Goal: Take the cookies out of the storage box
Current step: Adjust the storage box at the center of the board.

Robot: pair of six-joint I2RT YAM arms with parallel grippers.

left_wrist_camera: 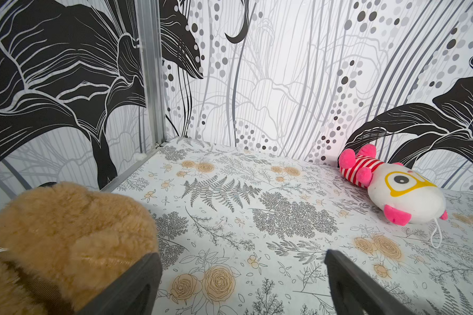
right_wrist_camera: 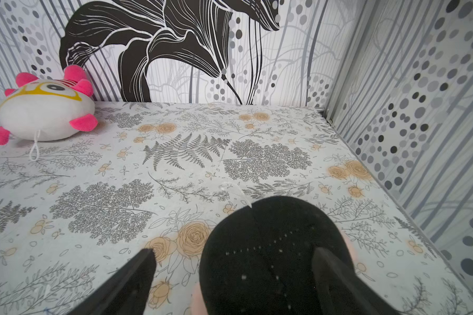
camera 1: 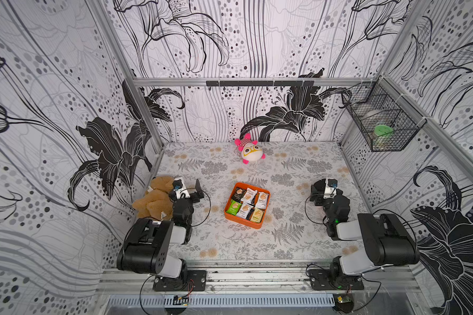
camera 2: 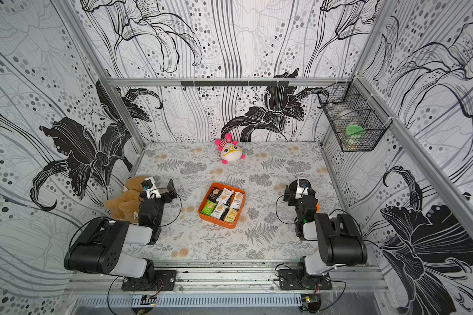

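Table (camera 1: pixel 257 240) with a flowery cover, patterned walls on three sides. One arm at each front corner, both folded low and well apart from the middle. Wire basket (camera 1: pixel 380 120) hangs on the right wall, with a green-lidded jar inside.

Brown plush toy (camera 1: pixel 155 201) lies at the left edge, just beside the left gripper (left_wrist_camera: pixel 241 255). Fingers wide apart, nothing between them, only bare cover.

Orange storage box (camera 1: pixel 242 220) sits mid-table between the two arms, apart from both. The right gripper (right_wrist_camera: pixel 232 251) has its fingers spread wide too. A black rounded thing (right_wrist_camera: pixel 265 212) lies between them, but I can't tell what it is or whether a finger touches it.

Pink-and-white plush toy (camera 1: pixel 250 151) lies at the back wall.

Cookies (camera 1: pixel 247 204) are all in the box. Six packets show on top in two rows: black, white, white, then green, white, yellow.
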